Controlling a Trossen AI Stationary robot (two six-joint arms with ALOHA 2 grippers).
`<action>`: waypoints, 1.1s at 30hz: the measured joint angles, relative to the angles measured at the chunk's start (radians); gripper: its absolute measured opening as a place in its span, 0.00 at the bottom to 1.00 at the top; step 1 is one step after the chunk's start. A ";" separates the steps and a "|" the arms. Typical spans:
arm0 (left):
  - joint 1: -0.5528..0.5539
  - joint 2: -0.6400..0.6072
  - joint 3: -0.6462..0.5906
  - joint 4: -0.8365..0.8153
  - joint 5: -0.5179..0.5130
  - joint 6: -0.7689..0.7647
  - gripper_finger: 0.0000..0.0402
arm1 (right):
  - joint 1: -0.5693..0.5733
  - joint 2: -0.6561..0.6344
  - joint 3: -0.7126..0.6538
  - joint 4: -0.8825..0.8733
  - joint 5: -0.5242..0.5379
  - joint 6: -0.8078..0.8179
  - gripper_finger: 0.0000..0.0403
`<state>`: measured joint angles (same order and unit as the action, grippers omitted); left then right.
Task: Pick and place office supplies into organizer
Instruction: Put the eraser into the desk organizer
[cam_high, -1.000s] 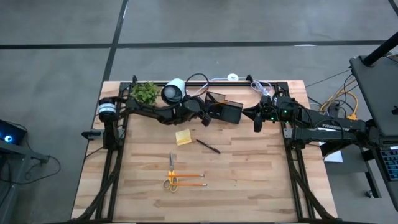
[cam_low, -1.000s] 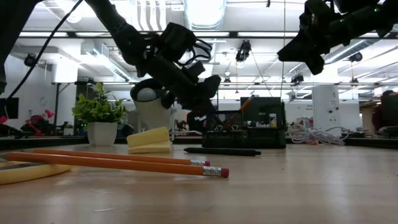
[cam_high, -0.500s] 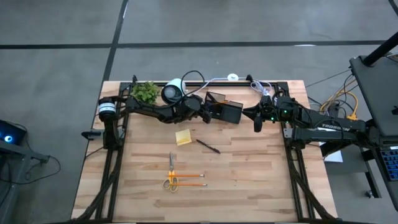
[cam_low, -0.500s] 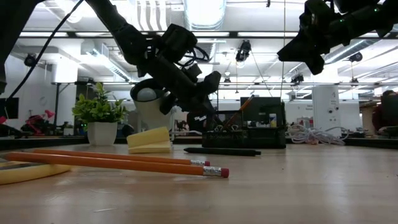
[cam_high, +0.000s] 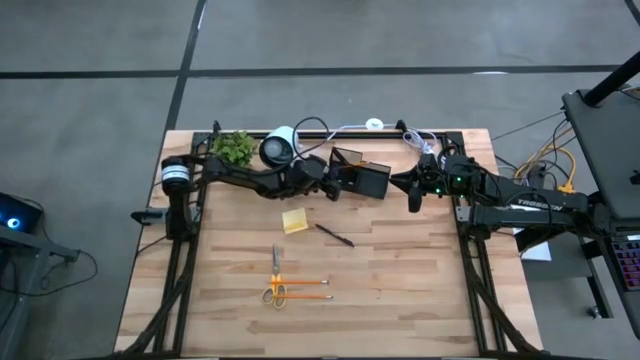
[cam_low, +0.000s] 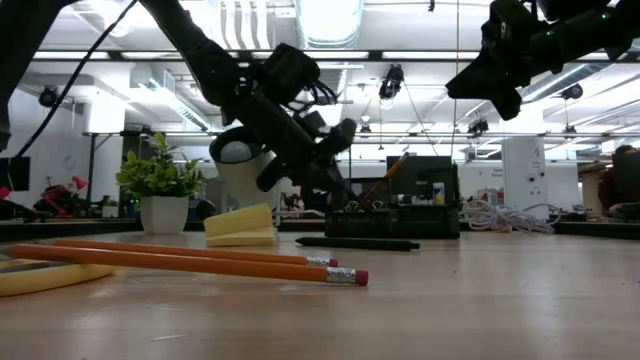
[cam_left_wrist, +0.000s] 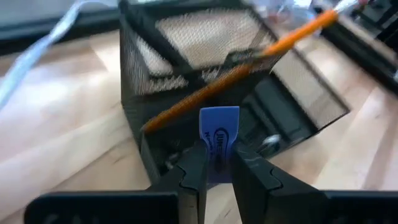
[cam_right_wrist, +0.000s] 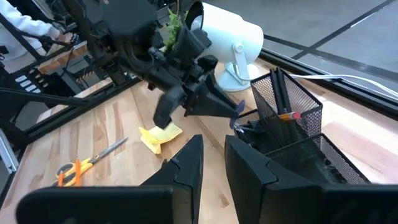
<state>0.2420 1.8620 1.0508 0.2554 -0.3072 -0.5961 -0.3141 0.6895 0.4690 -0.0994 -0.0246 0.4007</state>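
High view shows the left gripper (cam_high: 333, 187) reaching in from the left to the organizer (cam_high: 362, 177), which stands at the back of the wooden worktop (cam_high: 400, 290). Left wrist view makes the grip plain: the two dark fingers (cam_left_wrist: 193, 177) are nearly closed on a small blue piece (cam_left_wrist: 219, 138), pinching its lower half, with its upper end standing free just in front of the organizer's mesh wall. An orange pencil (cam_left_wrist: 249, 68) leans slantwise out of the taller back section. Right gripper (cam_high: 413, 190) hangs above the worktop just to the right of the organizer, its fingers drawn close together with nothing between them.

Farther forward on the worktop lie a yellow sticky-note pad (cam_high: 294, 221), a black pen (cam_high: 335, 235) just beside it, yellow-handled scissors (cam_high: 275, 278) and two orange pencils (cam_high: 303, 289) lying side by side and touching the scissors' handles. A green potted plant (cam_high: 234, 147) and a white round lamp-like device (cam_high: 279, 146) stand at the back edge, left of the organizer.
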 joint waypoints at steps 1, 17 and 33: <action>0.000 0.007 -0.001 -0.005 0.001 0.000 0.10 | 0.000 0.000 0.000 0.000 0.000 0.000 0.14; 0.001 0.029 0.001 0.048 -0.020 0.061 0.10 | 0.000 0.000 0.000 0.001 -0.002 0.010 0.14; 0.001 0.029 0.000 0.050 -0.058 0.086 0.13 | 0.000 0.000 0.000 0.000 -0.003 0.007 0.14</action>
<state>0.2428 1.8908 1.0512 0.3054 -0.3649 -0.5097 -0.3145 0.6899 0.4690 -0.0994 -0.0277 0.4077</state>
